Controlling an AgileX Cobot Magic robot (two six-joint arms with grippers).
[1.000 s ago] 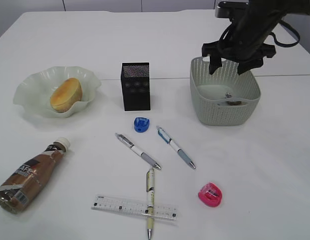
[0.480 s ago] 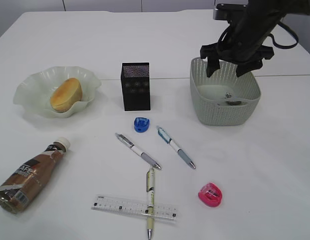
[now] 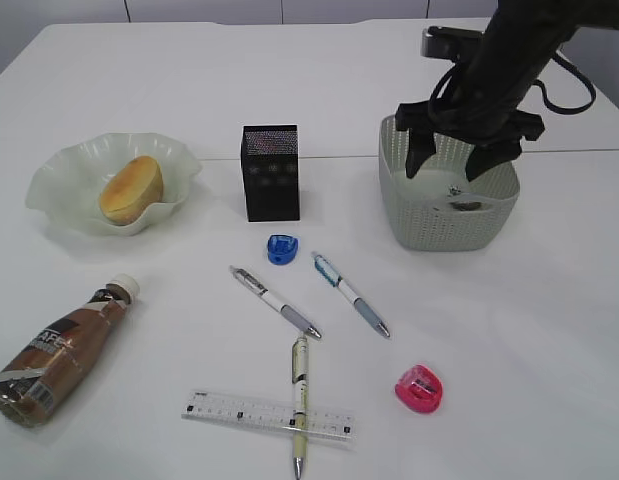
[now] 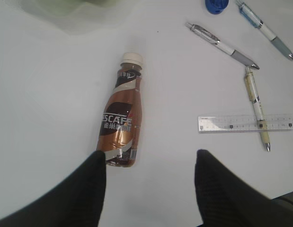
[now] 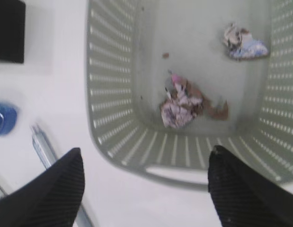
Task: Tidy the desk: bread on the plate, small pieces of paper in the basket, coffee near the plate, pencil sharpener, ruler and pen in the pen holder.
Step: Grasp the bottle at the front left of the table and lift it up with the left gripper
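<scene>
— Where are the right jaws [image 3: 459, 163]?
— Above the basket [image 3: 409, 205], spread wide and empty; crumpled paper scraps [image 5: 180, 105] lie inside.

— And the left jaws [image 4: 150, 182]?
— Parted, holding nothing, over the coffee bottle [image 4: 121, 124] lying on the tabletop [image 3: 529, 320].

— The rest?
— Bread [image 3: 131, 188] sits on the plate [image 3: 59, 180]. Pens [image 3: 351, 294], ruler [image 3: 239, 410] and sharpeners [image 3: 420, 389] lie loose before the pen holder [image 3: 270, 172].
</scene>
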